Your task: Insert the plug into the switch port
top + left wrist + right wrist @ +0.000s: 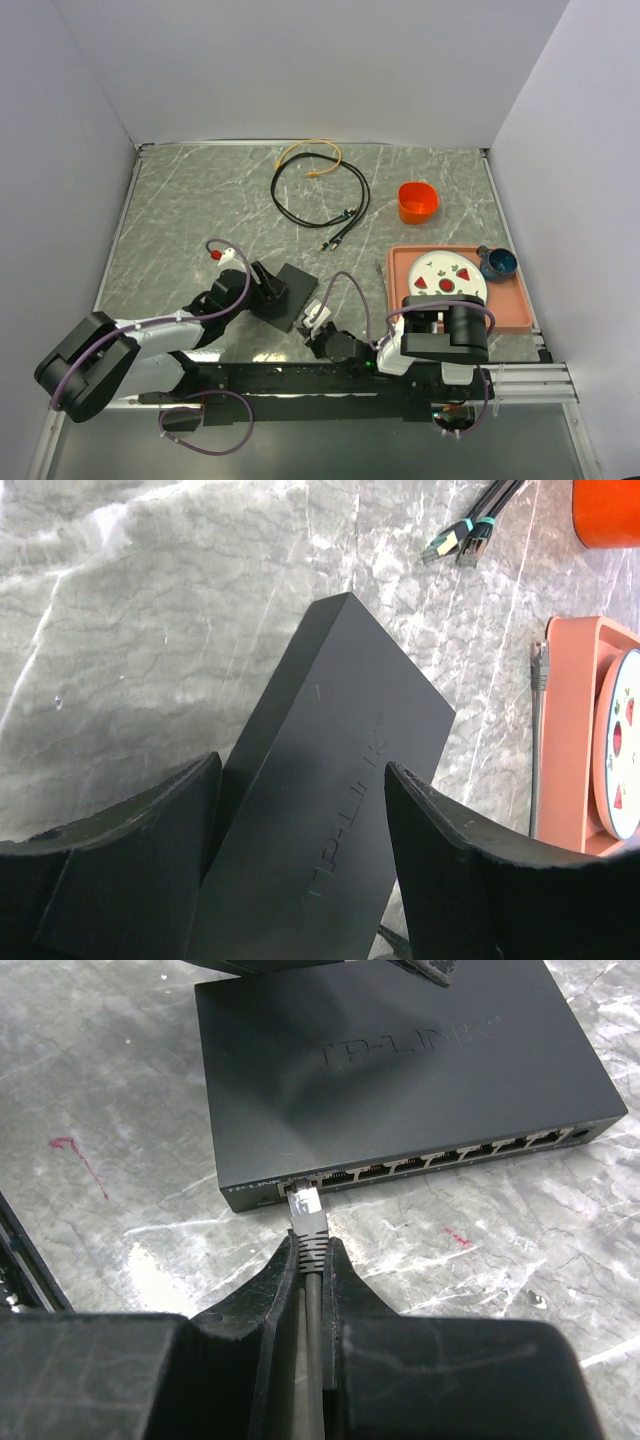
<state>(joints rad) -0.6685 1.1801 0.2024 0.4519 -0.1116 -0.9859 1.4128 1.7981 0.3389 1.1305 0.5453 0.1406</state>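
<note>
The switch (291, 292) is a flat matte-black box lying on the marble table near the front. My left gripper (302, 772) straddles its far end, a finger by each long side, closing on it; the same gripper shows from above (266, 283). In the right wrist view the switch (400, 1070) shows a row of ports along its near edge. My right gripper (310, 1248) is shut on the ribbed boot of the grey plug (303, 1206). The plug's clear tip sits at the mouth of the leftmost port. From above, the right gripper (318, 320) is just right of the switch.
A coil of black cables (320, 195) and a yellow cable (310, 150) lie at the back. An orange cup (417, 201) stands back right. A pink tray (510, 300) on the right holds a white plate (447, 277) and a blue cup (498, 262).
</note>
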